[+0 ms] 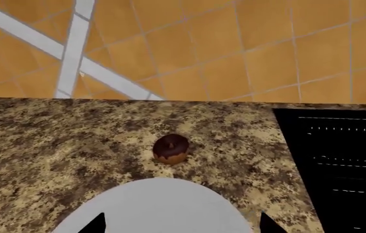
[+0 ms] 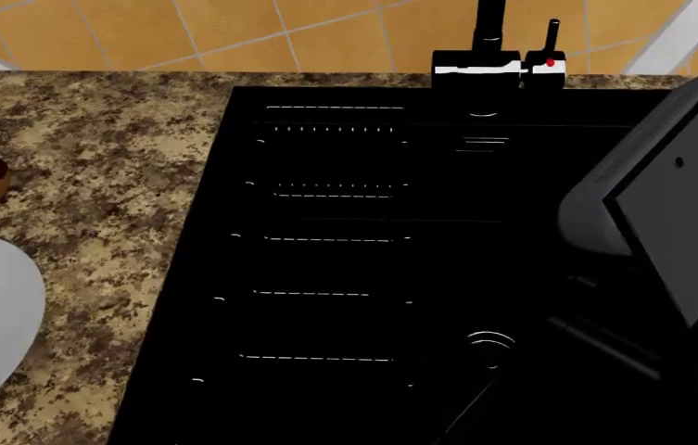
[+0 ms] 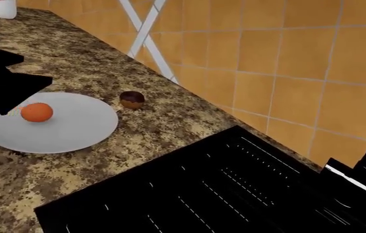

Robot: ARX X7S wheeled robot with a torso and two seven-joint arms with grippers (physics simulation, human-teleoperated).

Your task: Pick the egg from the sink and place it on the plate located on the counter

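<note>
Left wrist view: the plate (image 1: 160,206) lies on the counter (image 1: 53,141) with a chocolate doughnut (image 1: 170,148) just beyond its rim; the sink (image 1: 338,165) is beside them. 2 dark tips of the left gripper (image 1: 181,224) stand wide apart over the plate, holding nothing.

Head view: a grey arm (image 2: 670,204) reaches over the basin near the faucet (image 2: 488,56); the right gripper's opening cannot be told.

Right wrist view: the egg (image 3: 37,112) rests on the plate, its long axis roughly level across the picture. No writing is legible
</note>
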